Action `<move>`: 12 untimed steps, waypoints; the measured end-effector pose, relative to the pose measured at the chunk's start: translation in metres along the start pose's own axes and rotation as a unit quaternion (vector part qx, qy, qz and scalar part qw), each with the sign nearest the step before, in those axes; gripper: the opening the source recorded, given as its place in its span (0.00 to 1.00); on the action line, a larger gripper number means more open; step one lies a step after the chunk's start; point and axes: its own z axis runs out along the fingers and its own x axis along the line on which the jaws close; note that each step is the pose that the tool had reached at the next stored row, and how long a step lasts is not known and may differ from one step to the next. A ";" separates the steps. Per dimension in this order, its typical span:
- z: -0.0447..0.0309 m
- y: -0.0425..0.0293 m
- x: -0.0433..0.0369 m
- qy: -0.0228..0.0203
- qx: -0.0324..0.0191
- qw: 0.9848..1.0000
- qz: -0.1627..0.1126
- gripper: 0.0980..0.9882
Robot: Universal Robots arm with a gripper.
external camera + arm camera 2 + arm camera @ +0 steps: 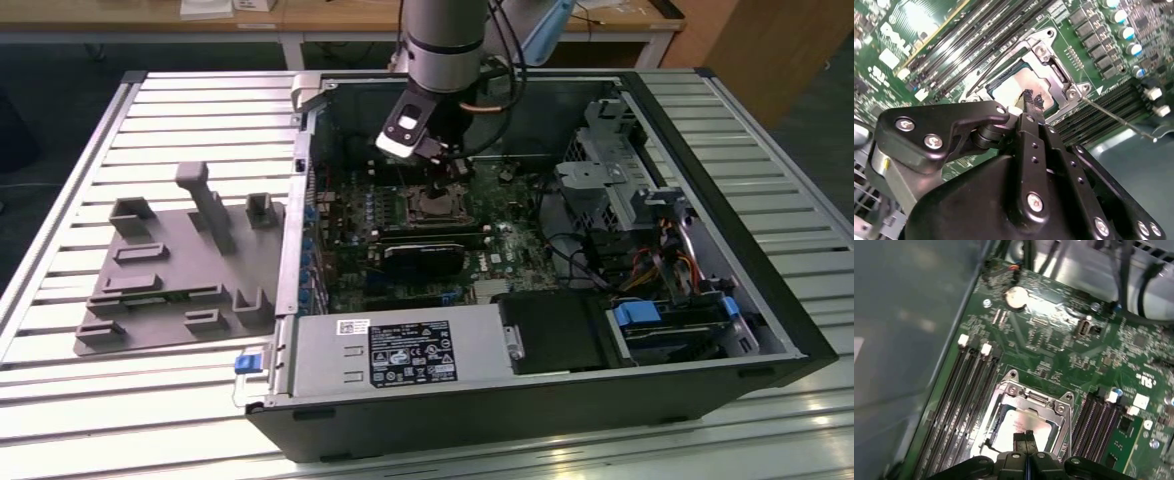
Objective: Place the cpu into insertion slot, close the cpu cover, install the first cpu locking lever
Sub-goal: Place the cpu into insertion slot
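Open computer case (534, 420) lies on slatted metal bench (120, 430). Grey moulded fixture (160, 290) sits on bench just beside it, at exterior view's left. Inside case: silver power supply (400, 350), black card (427, 258) on green board (1054, 345), coin cell (1016, 296), long black memory slots (966, 390).

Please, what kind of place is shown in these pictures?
Probably a robotics lab or workshop: an open computer case lies on a slatted metal table, with wooden desks behind.
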 end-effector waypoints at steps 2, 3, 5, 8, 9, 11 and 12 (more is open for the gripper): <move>0.0001 0.0000 0.0000 0.000 0.000 1.000 -0.019 0.00; 0.0001 0.0000 0.0000 0.000 -0.001 1.000 -0.028 0.00; 0.0002 0.0000 0.0000 0.001 -0.001 0.999 -0.046 0.00; 0.0002 0.0000 0.0000 0.001 -0.001 0.997 -0.073 0.00; 0.0002 0.0000 0.0000 0.001 -0.002 0.997 -0.082 0.00; 0.0003 0.0000 0.0000 0.002 -0.002 0.995 -0.100 0.00; 0.0003 0.0000 0.0000 0.002 -0.002 0.994 -0.110 0.00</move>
